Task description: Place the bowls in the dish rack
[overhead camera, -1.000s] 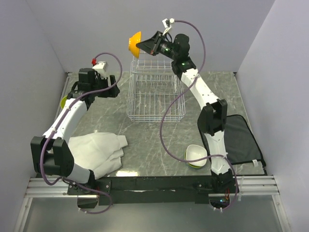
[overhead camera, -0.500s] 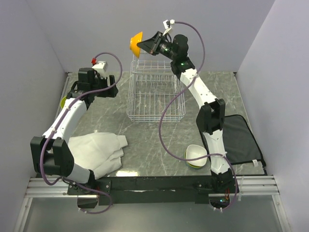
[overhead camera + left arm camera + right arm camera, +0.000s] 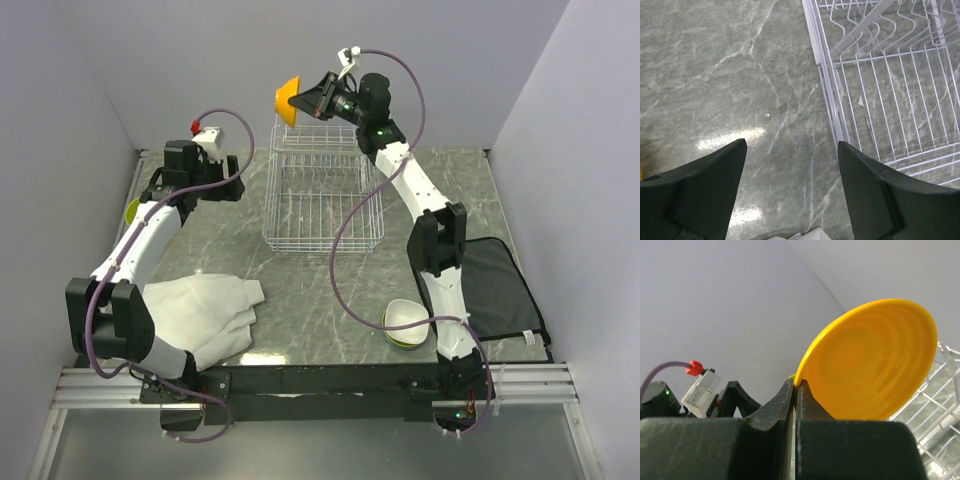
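Note:
My right gripper (image 3: 305,100) is shut on the rim of an orange bowl (image 3: 288,101), held on edge high above the far left corner of the white wire dish rack (image 3: 322,190). The right wrist view shows the bowl's inside (image 3: 875,360) and my fingers (image 3: 790,405) pinching its rim, with rack wires (image 3: 935,400) below. My left gripper (image 3: 238,190) is open and empty, well above the table left of the rack (image 3: 875,85). A lime bowl (image 3: 131,211) peeks out behind the left arm. A white-inside bowl stacked in a lime one (image 3: 405,322) sits at the near right.
A crumpled white cloth (image 3: 205,313) lies at the near left. A black mat (image 3: 500,290) lies at the right edge. Grey walls close in the table on three sides.
My right gripper has carried the orange bowl slightly right and down, closer to the rack's far left corner. The left arm has hardly moved.

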